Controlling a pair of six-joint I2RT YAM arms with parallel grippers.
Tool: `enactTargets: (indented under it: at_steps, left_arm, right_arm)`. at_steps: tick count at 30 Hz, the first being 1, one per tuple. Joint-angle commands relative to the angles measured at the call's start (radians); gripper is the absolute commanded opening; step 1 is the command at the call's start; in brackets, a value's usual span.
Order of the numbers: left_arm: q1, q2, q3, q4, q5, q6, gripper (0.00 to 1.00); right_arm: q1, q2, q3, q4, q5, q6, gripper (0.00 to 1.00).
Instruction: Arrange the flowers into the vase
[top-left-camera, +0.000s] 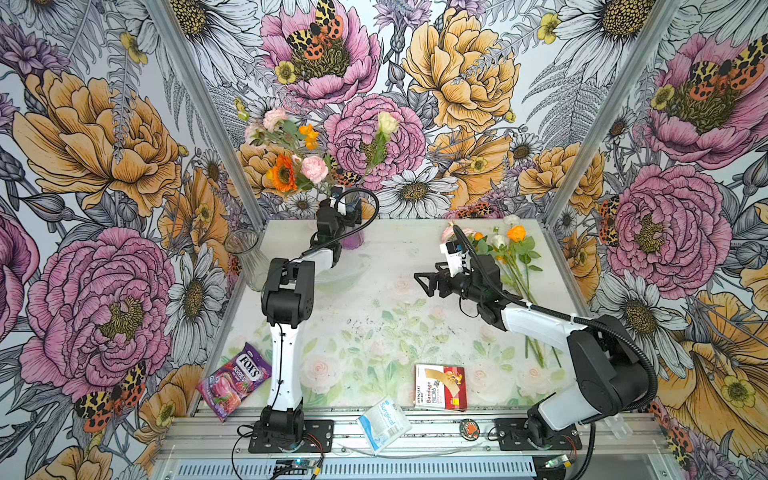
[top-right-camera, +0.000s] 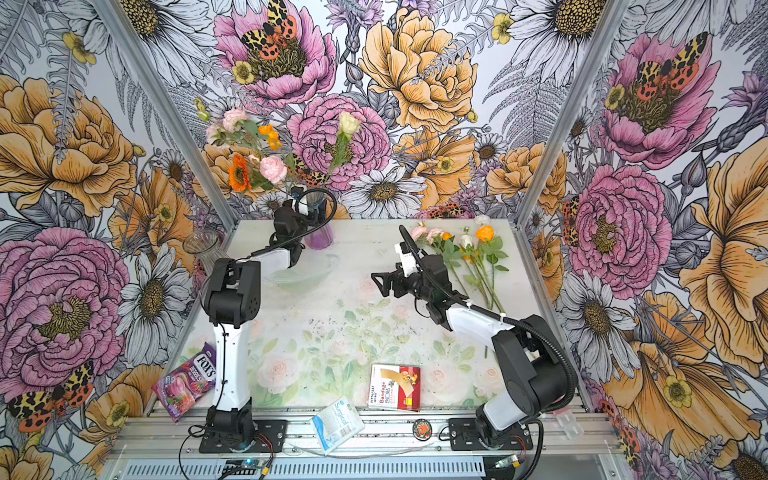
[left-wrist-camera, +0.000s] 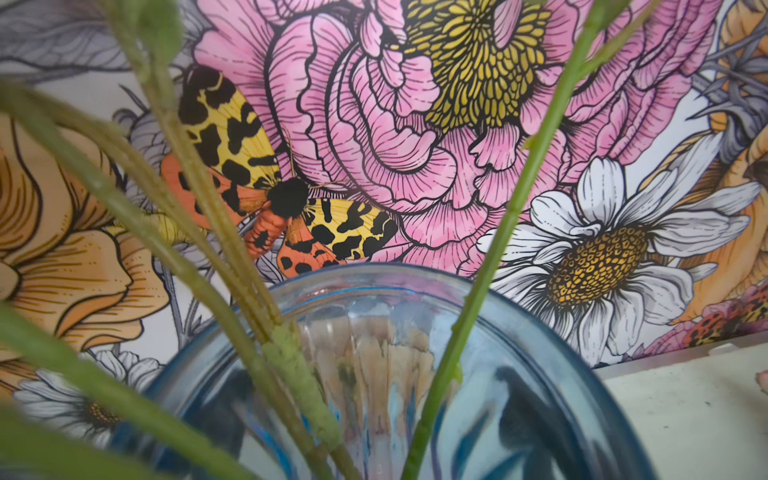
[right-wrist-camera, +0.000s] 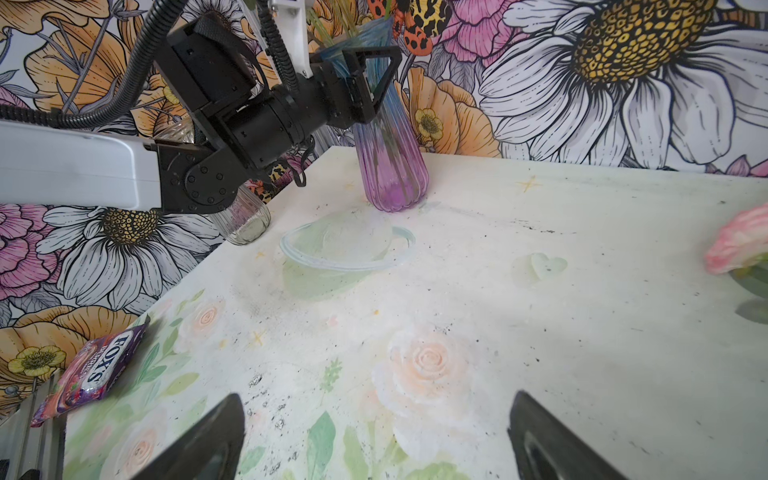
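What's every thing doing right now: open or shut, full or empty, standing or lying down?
Purple vase, upright, flowers standing in it.
Loose flowers, lying on the table.
Clear vase, upright, empty.
Left gripper, at the purple vase's mouth, open.
Right gripper, open, empty.
Candy bag, lying down.
Bandage box, lying flat.

robot arms: 2 | blue-purple glass vase: 1 | clear glass vase: 1 | flower heads standing in blue-purple glass vase: 6 | loose flowers lying flat: roughly 6, overlapping | Fox's candy bag: 1 | bandage box: 1 | surgical pack: 1 | round badge: 1
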Motion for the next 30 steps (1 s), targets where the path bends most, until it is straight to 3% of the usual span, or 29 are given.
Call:
enactTargets:
  at_steps: [1,17,30]
  left_arm:
    - [0.006,-0.015,0.011,0.075,0.013,0.011,0.99]
    - [0.008,-0.089,-0.213,0.180,0.063,-0.021,0.99]
    - [0.010,-0.118,-0.339,0.253,0.131,-0.059,0.99]
  right_arm:
    - [-0.006,0.014,0.033,0.031,-0.018,0.011,0.99]
    - [-0.006,-0.029,0.019,0.024,-0.018,0.034,1.00]
    - [-0.005,-0.188,-0.070,-0.057,0.037,0.045,0.99]
